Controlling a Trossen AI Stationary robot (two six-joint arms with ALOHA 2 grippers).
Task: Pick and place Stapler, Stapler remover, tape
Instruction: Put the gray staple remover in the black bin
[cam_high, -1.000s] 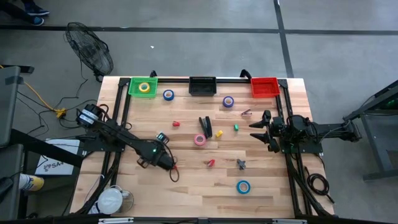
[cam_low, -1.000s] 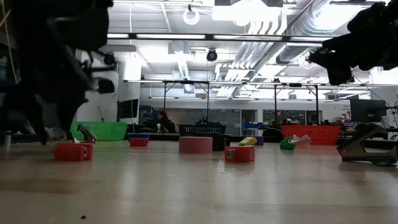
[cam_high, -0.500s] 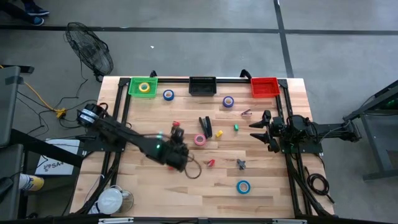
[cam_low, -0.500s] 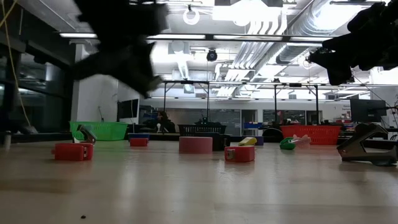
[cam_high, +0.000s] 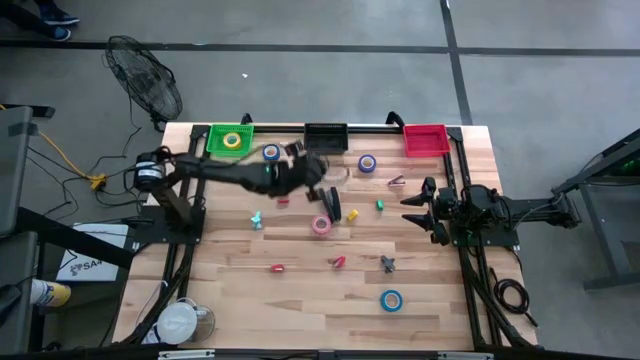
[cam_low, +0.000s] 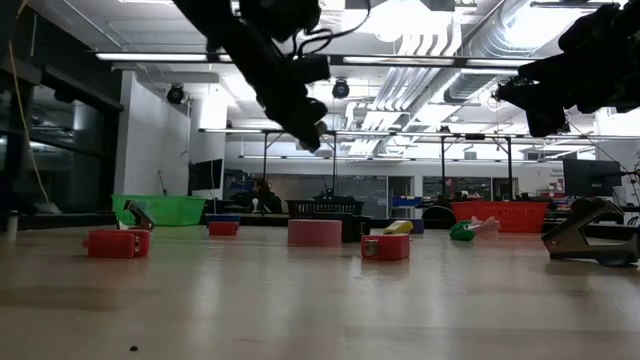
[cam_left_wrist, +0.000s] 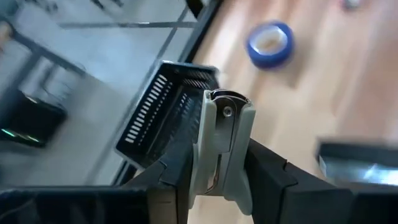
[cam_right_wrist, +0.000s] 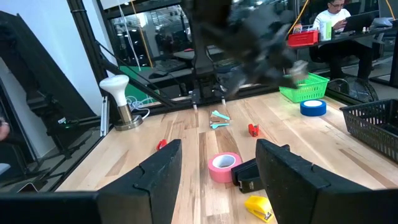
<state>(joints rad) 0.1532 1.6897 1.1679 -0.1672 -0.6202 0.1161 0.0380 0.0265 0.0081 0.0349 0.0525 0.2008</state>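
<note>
The left gripper (cam_high: 312, 172), clenched on a small white-and-grey staple remover (cam_left_wrist: 219, 146), hangs just short of the black mesh basket (cam_high: 325, 136) (probably its drop-off). The right gripper (cam_high: 417, 210) waits released, well right of that basket.

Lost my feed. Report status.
Left gripper fingers shut on stapler remover, near black basket. Right gripper open, parked right edge. Nothing in the way.

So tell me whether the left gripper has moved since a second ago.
Yes. The left gripper, holding a stapler remover, swung from the table's near-left area toward the far edge, now just short of the black basket.
</note>
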